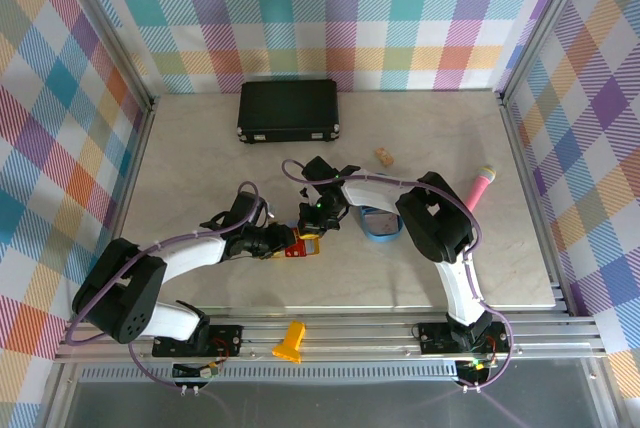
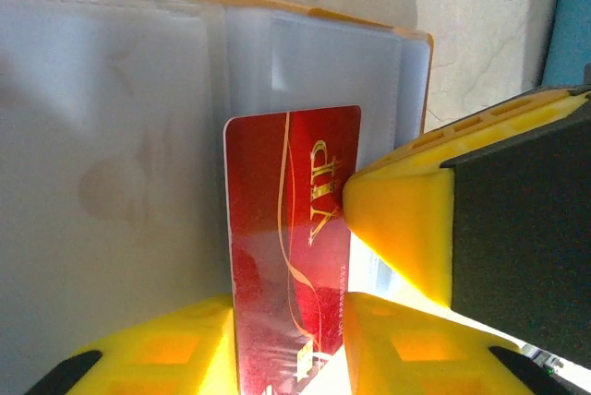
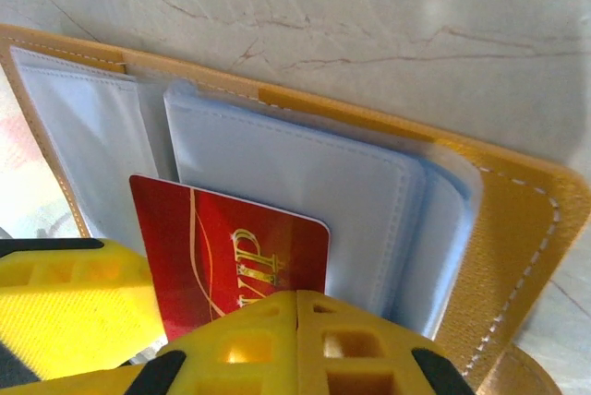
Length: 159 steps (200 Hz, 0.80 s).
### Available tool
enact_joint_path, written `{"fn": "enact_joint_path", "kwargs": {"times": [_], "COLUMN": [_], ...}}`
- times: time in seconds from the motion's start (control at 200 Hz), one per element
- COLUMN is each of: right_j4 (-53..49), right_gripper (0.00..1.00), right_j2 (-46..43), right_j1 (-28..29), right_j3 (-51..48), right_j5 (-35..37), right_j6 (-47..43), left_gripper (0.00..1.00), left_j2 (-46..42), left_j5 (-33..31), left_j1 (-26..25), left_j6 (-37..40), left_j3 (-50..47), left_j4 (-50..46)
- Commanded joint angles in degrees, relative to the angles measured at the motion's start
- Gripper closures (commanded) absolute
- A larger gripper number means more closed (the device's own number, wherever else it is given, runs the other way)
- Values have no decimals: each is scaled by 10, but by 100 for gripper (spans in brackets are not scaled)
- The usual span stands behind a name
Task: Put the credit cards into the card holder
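A red credit card (image 2: 286,220) with gold "VIP" lettering stands between the yellow fingers of my left gripper (image 2: 288,349), which touch both of its long edges. Its top end lies against the light blue pockets of the open yellow card holder (image 2: 111,137). From the right, my right gripper (image 3: 297,317) is shut with its fingers together and nothing between them. Its tip (image 2: 406,220) presses on the card's right edge. In the right wrist view the card (image 3: 231,247) sits over the left part of a blue pocket of the card holder (image 3: 517,257). Both grippers (image 1: 283,244) (image 1: 313,218) meet at mid-table.
A large black case (image 1: 288,110) lies at the back. A blue oval tray (image 1: 380,223) sits under the right arm, a pink stick (image 1: 480,188) to its right and a small tan piece (image 1: 384,157) behind. A yellow part (image 1: 290,341) rests on the front rail.
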Motion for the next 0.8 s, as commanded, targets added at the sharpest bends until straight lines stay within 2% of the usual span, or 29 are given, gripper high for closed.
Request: {"fn": "enact_joint_path", "kwargs": {"times": [0.0,0.215,0.43,0.525,0.63,0.79], "right_j4": [-9,-3,21,51,107,149], "right_gripper": [100,100,100,90,79,68], "right_j2": [22,20,-14,-94,-215,-354], "right_j1": [1,-2,-10,-27,-78,-135], "right_j3": [-6,-13,-29,-57,-121,-196], "right_j5": [8,4,2,2,-19,-119], "right_j6": [9,15,16,8,7,-41], "left_gripper": [69,76,100,100,100,100], "left_j2": [-8,-2,-9,-35,-101,-207], "left_j5": [26,26,19,16,13,33], "left_j1": [-3,-3,-3,-3,-3,-4], "left_j6": [-6,-16,-11,-5,5,-6], "left_j3": [-10,-9,-5,0,8,22], "left_j4": [30,50,34,13,-18,-16]}}
